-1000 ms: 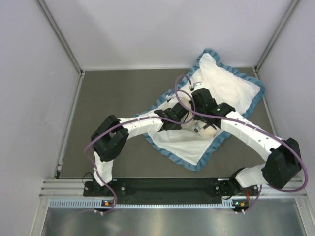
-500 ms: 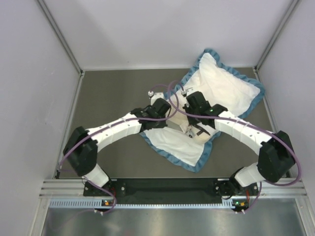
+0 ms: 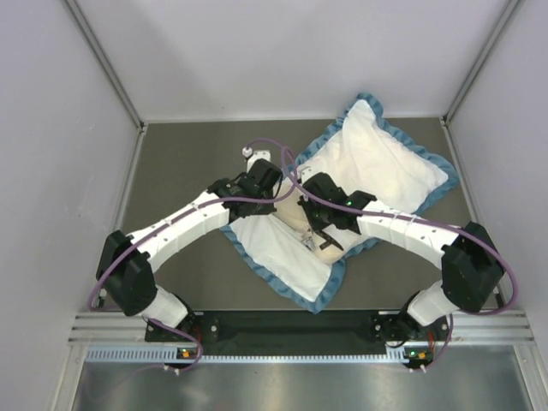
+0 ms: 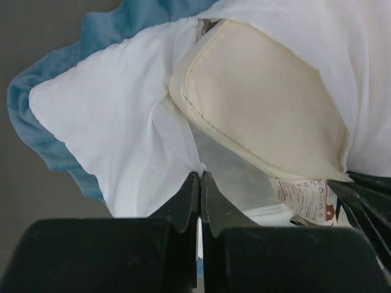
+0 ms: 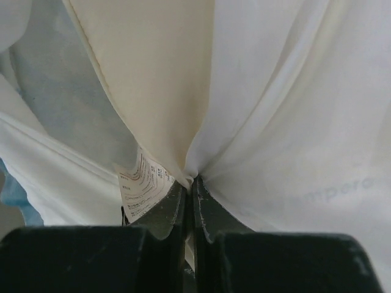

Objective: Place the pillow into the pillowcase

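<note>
Cream-white plump rectangular pillow [image 4: 256, 104]: partly inside the large fabric pillowcase [image 3: 385, 163], whose plain white side faces up with a blue ruffled edge all round. One rounded, seamed end of the pillow shows at the case's opening. The rest is under white cloth.

Location: the case lies on the dark grey tabletop [image 3: 188, 163], partly lifted by the grippers, on the right half. Its long axis runs diagonally from the far right corner towards the middle of the near edge. The pillow sits near the case's middle, between the two arms. Its own long axis cannot be read, as too much of it is covered.

Left gripper [image 4: 200, 183]: fingers pressed together on a fold of the case's white cloth, just beside the exposed pillow end.

Right gripper [image 5: 189, 186]: fingers likewise closed, with white case cloth gathered into the pinch. Cream pillow fabric also runs down to that point, and I cannot tell whether it is caught as well.

View differences: only the overhead camera shows the whole case outline and both arms converging from left and right. The left wrist camera shows the pillow's seamed edge most clearly. Both wrist cameras show a small white printed label [image 4: 303, 198] hanging below the pillow, close to the right gripper.
</note>
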You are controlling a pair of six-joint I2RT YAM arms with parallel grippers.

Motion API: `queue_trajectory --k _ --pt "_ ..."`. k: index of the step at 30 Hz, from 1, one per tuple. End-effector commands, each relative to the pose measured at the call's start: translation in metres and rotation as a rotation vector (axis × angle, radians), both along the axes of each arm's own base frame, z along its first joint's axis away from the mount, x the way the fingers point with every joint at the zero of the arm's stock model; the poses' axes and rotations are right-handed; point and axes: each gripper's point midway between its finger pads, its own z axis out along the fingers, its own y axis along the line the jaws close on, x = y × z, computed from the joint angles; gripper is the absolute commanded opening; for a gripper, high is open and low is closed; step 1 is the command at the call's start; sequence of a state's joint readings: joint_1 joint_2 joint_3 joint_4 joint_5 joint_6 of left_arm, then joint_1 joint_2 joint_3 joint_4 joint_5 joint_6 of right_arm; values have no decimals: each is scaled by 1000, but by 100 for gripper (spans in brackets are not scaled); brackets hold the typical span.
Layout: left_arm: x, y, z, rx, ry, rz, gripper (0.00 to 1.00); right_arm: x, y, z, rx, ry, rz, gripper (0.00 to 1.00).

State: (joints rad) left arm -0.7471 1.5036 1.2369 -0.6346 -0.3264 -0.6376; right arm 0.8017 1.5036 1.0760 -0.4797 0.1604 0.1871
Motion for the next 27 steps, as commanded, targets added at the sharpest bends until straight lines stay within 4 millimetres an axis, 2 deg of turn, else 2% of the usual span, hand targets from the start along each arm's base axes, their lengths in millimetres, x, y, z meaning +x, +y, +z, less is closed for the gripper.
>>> queue_trajectory --k 1,4,6,10,11,12,14,15,16,19,21,23,25,27 --pt "39 35 47 112 -165 98 0 -48 -4 -15 -79 141 115 0" --pt "53 41 52 102 -163 103 0 -50 5 -8 -71 142 143 0" --pt "58 38 57 96 -179 98 0 -51 13 -2 -51 140 161 0" --pt "53 20 72 -6 -215 10 0 -49 27 6 -3 136 188 0" --pt "57 20 79 -18 -255 13 0 -54 36 7 22 160 235 0" --pt "56 25 79 -2 -265 19 0 -57 39 8 30 170 253 0" --pt "63 47 81 73 -274 91 0 -61 42 12 38 175 274 0" --pt "62 57 75 112 -242 109 0 -65 41 15 38 173 282 0" --pt "69 67 74 126 -228 136 0 -70 39 13 42 185 289 0" --pt "80 81 61 130 -198 164 0 -80 37 23 88 179 314 0" --pt "85 77 59 101 -210 139 0 -90 34 23 110 193 335 0" --pt "89 71 65 63 -246 120 0 -100 38 24 155 215 371 0" --pt "89 59 81 2 -279 76 0 -106 40 20 170 231 397 0" --pt "82 43 90 -68 -284 -10 0 -103 42 15 154 239 403 0"
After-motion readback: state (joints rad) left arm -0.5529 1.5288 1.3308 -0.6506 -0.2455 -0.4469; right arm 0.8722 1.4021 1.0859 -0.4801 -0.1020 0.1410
